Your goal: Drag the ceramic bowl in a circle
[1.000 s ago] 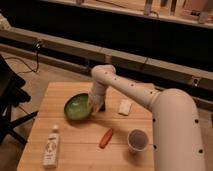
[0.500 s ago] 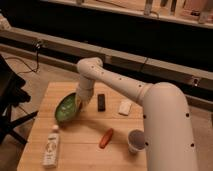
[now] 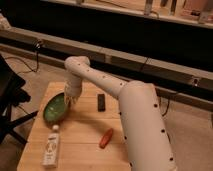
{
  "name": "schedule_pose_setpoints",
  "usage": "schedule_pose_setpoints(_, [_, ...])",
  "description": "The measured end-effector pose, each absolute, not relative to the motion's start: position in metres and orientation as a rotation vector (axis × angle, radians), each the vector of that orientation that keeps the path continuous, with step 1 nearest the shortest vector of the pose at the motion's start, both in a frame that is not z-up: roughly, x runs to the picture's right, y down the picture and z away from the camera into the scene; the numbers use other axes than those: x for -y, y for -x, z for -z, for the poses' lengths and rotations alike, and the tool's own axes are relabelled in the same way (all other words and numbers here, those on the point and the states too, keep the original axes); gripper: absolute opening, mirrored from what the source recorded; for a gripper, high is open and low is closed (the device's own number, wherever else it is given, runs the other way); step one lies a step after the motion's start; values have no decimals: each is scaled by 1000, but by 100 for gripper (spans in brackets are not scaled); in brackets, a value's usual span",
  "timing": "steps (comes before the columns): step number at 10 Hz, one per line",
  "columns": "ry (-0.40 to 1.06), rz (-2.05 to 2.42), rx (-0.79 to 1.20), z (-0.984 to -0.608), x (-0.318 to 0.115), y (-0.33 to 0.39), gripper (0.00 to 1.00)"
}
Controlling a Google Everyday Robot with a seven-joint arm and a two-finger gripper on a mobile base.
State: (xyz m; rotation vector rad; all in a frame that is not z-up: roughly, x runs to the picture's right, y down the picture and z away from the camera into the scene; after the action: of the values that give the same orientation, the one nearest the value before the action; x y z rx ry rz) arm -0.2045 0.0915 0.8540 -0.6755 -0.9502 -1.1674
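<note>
The ceramic bowl (image 3: 53, 110) is a glossy green shallow bowl at the left side of the wooden table (image 3: 80, 150). It is tilted, with its right rim raised. My gripper (image 3: 69, 100) comes down from the white arm onto that raised right rim and is shut on it. The arm's bulky forearm fills the right of the view and hides that part of the table.
A small black block (image 3: 101, 102) lies just right of the gripper. A red elongated item (image 3: 106, 138) lies nearer the front. A white bottle (image 3: 51, 148) lies at the front left, below the bowl. A dark chair (image 3: 10, 100) stands left of the table.
The gripper has dragged the bowl leftward across the table, and the bowl has tipped up on its right side. The arm now hides the white cup.
</note>
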Motion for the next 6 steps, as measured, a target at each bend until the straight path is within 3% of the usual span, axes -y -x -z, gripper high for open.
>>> schedule_pose_setpoints(2, [684, 1154, 940, -868, -81, 201, 0])
schedule_pose_setpoints(6, [655, 1101, 945, -853, -86, 167, 0])
